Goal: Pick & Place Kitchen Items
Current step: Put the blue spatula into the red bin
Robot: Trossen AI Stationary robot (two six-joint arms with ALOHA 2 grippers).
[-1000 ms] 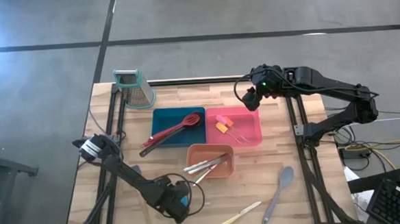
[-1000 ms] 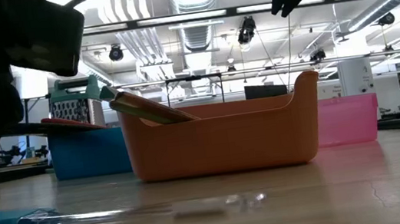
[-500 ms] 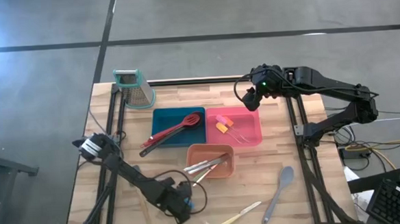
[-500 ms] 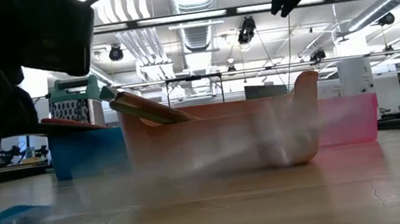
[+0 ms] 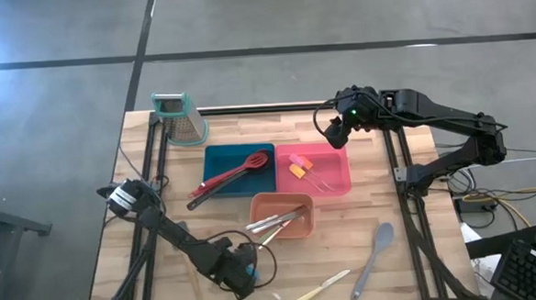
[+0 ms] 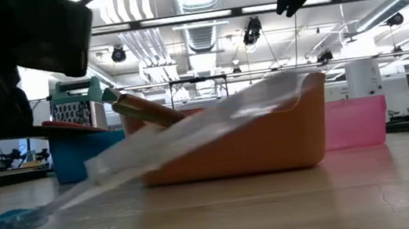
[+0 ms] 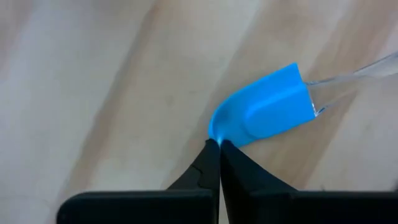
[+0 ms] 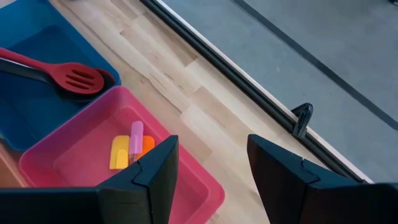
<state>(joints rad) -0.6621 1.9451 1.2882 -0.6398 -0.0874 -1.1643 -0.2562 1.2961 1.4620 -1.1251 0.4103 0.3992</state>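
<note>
Beside the orange tray (image 5: pixel 283 215), left gripper (image 7: pixel 219 144) pinches blue spatula (image 7: pixel 264 115).

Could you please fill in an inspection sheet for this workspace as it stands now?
Surface: wooden table, bare between items.
Job's things: blue spatula pinched at its tip, clear handle tilted up; grey spoon, pale knife and wooden-handled utensil loose; others sorted in blue tray, pink tray, orange tray.
Clutter: box grater at back corner.
Grippers: left gripper shut on spatula; right gripper open above pink tray.
Cables: bundle beside table.
Surroundings: grey floor; nobody seen.
</note>
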